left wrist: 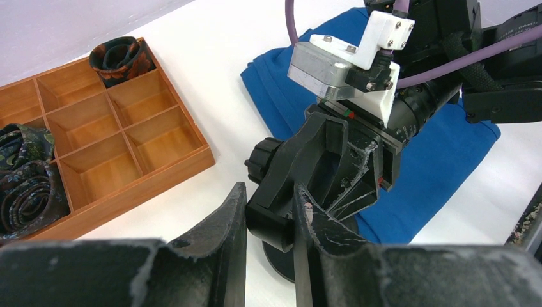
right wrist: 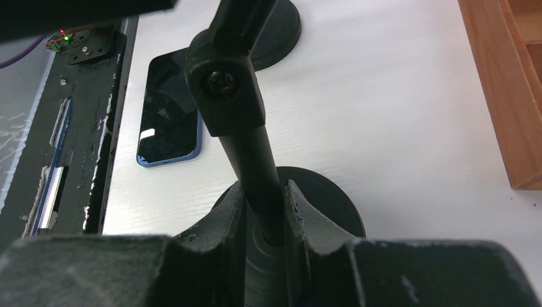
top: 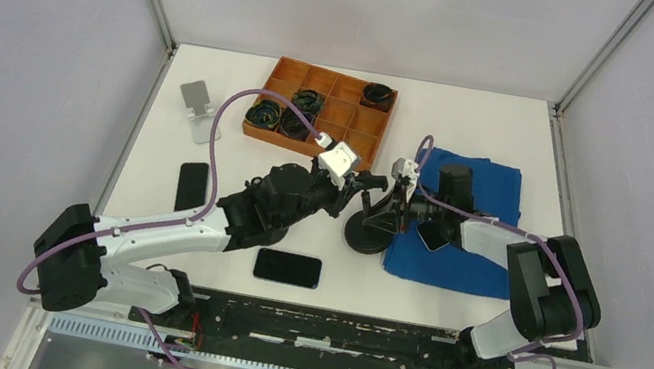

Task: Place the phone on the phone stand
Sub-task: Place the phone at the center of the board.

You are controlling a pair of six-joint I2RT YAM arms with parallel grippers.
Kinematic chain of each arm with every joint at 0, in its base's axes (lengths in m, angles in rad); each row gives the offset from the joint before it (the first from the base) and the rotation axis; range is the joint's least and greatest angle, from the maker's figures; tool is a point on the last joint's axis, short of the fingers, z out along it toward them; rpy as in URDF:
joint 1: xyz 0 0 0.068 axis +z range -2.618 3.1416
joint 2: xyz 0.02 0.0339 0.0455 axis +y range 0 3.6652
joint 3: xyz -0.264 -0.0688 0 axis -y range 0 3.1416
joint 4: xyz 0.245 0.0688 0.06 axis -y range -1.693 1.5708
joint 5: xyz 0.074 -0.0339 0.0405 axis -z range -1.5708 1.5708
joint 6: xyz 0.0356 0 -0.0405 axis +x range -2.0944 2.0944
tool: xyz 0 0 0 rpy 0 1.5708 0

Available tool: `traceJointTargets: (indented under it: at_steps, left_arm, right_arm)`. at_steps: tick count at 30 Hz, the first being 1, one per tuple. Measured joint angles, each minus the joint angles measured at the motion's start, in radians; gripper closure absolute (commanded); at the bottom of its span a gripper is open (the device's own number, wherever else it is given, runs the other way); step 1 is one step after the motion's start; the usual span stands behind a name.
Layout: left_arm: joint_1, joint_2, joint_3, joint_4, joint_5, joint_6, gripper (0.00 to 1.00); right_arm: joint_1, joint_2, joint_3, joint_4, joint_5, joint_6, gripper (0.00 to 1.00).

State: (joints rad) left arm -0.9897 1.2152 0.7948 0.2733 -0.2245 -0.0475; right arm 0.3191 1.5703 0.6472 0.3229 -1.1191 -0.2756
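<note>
My right gripper [right wrist: 263,208] is clenched on the slanted stem of the black phone stand [top: 365,236]. My left gripper [left wrist: 270,214] is clamped on the stand's jointed head. The phone [top: 288,267] lies flat, screen up, at 8 o'clock from the stand's round base. Its long axis runs 3 to 9 o'clock, parallel to the table's near edge and just inside it. Bare table [top: 475,129] opens toward 12 o'clock. A blue cloth [top: 496,184] lies just beside the base at 3, a wooden tray [left wrist: 140,192] sits at 11, and a second phone [top: 192,186] lies well apart at 9.
</note>
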Motion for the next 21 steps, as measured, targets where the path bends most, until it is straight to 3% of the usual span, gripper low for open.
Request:
traceJointTargets:
  at_steps: [12,17,21]
  left_arm:
    - [0.018,0.01,-0.003,-0.002,0.024,0.035,0.98]
    - [0.018,0.011,-0.003,-0.004,0.025,0.072,0.98]
    - [0.018,0.022,-0.002,-0.006,0.017,0.101,0.98]
  right_arm:
    - [0.013,0.066,0.027,0.044,0.001,0.023,0.91]
    - [0.03,0.083,0.037,0.062,0.007,0.044,0.87]
    - [0.034,0.104,0.05,0.064,0.015,0.049,0.76]
